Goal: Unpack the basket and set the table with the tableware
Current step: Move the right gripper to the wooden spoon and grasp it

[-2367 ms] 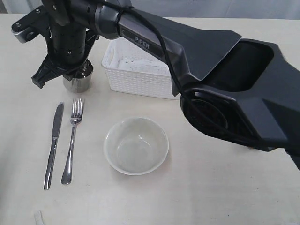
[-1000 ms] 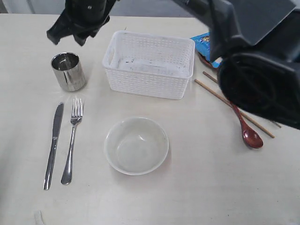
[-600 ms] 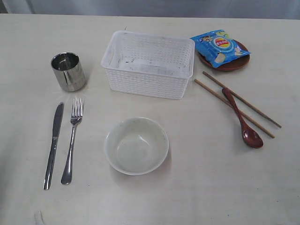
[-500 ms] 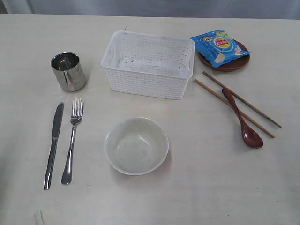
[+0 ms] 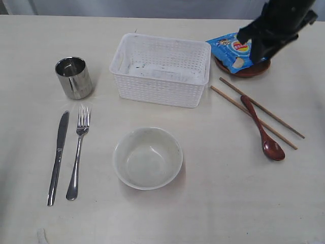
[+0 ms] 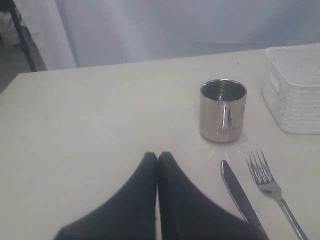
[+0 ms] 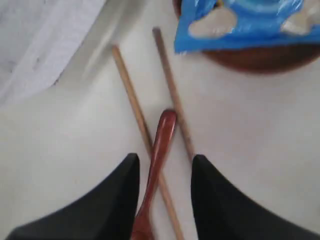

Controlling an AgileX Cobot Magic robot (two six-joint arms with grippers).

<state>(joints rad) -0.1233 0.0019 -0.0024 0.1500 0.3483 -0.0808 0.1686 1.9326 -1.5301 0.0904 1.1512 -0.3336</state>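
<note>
Right gripper (image 7: 164, 165) jaws apart, nothing held, over spoon (image 7: 161, 140), handle tip between chopsticks (image 7: 128, 90) (snack bag (image 7: 240, 22) on plate (image 7: 260, 57) just beyond). Left gripper (image 6: 158, 159) pinched closed, empty, near cup (image 6: 223, 110). Basket (image 5: 160, 51) mid-worktop (image 5: 228, 203); bowl (image 5: 147, 157) near it, apart; knife (image 5: 58, 152), fork (image 5: 77, 157) side by side

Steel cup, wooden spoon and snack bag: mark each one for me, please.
steel cup (image 5: 76, 86), exterior view, on its side wall
wooden spoon (image 5: 273, 150), exterior view, on its bowl
snack bag (image 5: 226, 51), exterior view, on its blue front
</note>
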